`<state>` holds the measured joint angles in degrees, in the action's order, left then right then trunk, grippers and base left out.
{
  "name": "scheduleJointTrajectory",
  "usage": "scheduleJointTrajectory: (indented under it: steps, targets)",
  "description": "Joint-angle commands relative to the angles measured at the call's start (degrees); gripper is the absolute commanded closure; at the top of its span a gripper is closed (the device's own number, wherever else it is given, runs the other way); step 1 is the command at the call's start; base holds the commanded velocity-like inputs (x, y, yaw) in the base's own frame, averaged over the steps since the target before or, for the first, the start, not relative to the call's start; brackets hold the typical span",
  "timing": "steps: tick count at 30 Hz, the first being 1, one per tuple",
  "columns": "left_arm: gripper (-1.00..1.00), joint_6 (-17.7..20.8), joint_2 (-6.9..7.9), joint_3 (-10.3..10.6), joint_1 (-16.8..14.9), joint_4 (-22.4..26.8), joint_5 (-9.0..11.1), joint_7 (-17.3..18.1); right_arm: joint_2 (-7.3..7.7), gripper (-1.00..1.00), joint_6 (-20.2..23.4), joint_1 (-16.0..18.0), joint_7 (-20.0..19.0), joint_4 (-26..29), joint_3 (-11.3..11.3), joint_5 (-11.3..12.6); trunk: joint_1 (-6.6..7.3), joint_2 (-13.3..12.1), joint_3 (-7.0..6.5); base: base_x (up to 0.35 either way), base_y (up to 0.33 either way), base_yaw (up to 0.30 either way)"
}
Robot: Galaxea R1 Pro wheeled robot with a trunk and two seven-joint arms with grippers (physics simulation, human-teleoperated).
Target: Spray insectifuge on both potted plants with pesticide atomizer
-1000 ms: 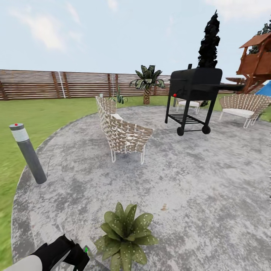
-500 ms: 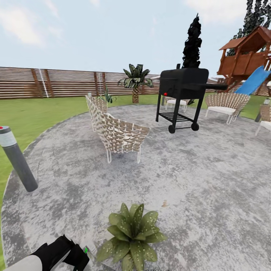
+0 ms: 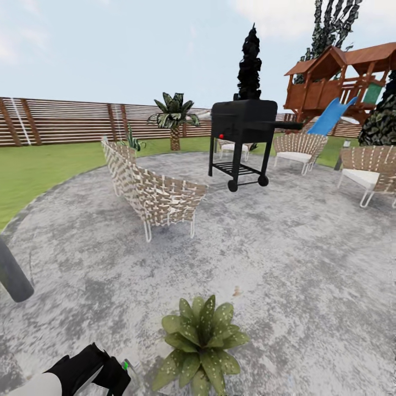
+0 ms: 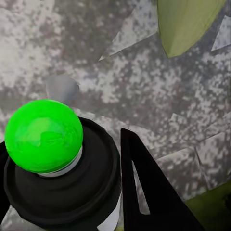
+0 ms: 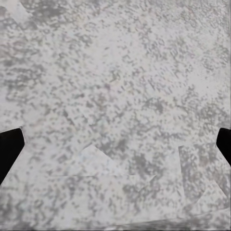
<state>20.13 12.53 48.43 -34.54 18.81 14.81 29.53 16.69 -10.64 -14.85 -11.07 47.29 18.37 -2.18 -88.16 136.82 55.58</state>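
Holding atomizer (image 4: 57, 173) in left pincer (image 3: 102, 368), clenched round dark body, green-tipped head just beside potted plant (image 3: 201, 344) on patio (image 3: 286, 247). Pickup done by the look; spraying left, second plant not located. Left arm low, near plant. Right pincer (image 5: 115, 144) released, over bare paving.

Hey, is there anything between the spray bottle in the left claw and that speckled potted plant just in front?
Nothing visible does. The left claw holds the pesticide atomizer right beside the potted plant, with bare paving between them. The wicker chair and grill stand farther back.
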Motion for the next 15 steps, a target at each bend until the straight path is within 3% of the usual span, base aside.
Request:
scheduleJointTrajectory:
  steps: [1,15]
  targets:
    - [1.00,0.0,-0.03,0.0,0.0,0.0,0.0,0.0,0.01,-1.00,0.0,0.0,0.0,0.0,0.0,0.0,0.00,0.0,0.00,0.000,0.335,-0.293]
    - [1.00,-0.6,-1.47,-0.2,-0.5,1.1,0.4,-0.4,0.01,-1.00,0.0,0.0,0.1,0.0,0.1,0.6,0.00,0.0,0.00,0.000,0.315,-0.294]
